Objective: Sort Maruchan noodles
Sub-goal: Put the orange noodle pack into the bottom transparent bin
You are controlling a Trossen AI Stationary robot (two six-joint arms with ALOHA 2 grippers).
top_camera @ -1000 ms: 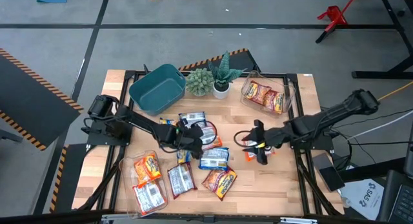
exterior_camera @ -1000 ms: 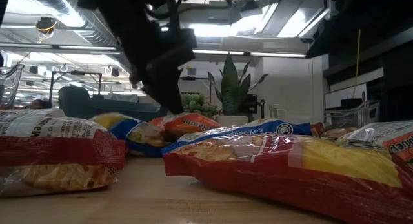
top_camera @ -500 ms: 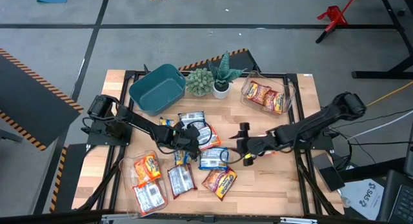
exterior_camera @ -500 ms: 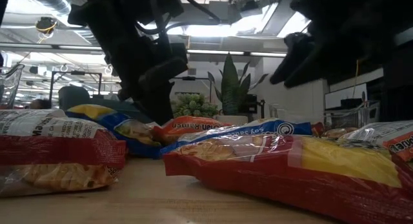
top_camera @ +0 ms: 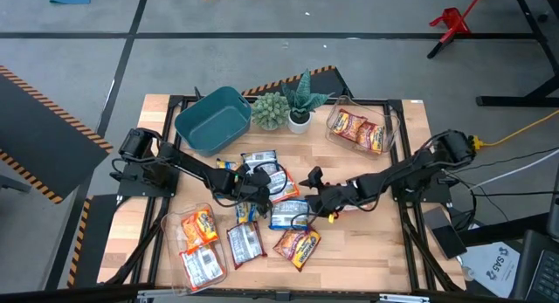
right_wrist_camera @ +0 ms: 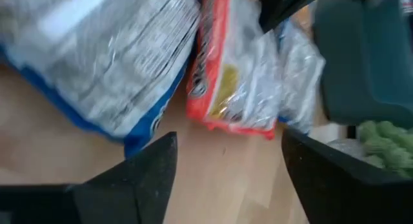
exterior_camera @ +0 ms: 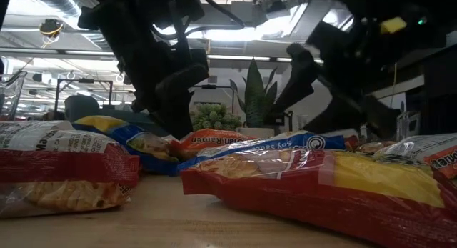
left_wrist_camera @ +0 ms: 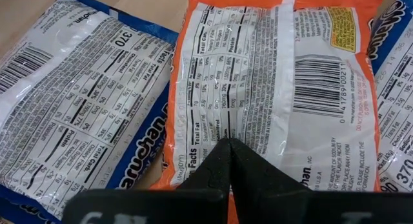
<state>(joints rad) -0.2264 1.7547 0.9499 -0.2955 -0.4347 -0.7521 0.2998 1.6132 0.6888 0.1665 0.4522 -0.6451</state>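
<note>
the wooden table (top_camera: 384, 251) carries a loose cluster of maruchan noodles (top_camera: 275, 203) around its middle, with more packets toward seven o'clock. taking the table centre as the clock's hub in the high view, the left gripper (top_camera: 251, 191) sits just at nine o'clock of the hub, over the heap. its fingers (left_wrist_camera: 226, 169) are pressed together, their tips resting on the edge of an orange packet (left_wrist_camera: 277, 82) that lies printed-back up; whether they pinch the wrapper cannot be told. a blue-edged packet (left_wrist_camera: 77, 114) lies beside the orange one.

the right gripper (top_camera: 316, 191) reaches in from three o'clock and hangs close to the hub, just beside a blue and white packet (top_camera: 288, 214). its fingers (right_wrist_camera: 139, 179) are spread wide with nothing between them, and bare wood shows in the gap. ahead of them lie a blue-edged packet and a red-edged packet (right_wrist_camera: 232, 69).

at eleven o'clock stands a teal bin (top_camera: 212, 120), tilted. at twelve o'clock are two small plants (top_camera: 288, 106). at one o'clock a clear tub (top_camera: 360, 128) holds orange packets. at eight o'clock another clear tub (top_camera: 199, 246) holds an orange packet and a silvery one. a red and yellow packet (top_camera: 297, 244) lies at six o'clock.
</note>
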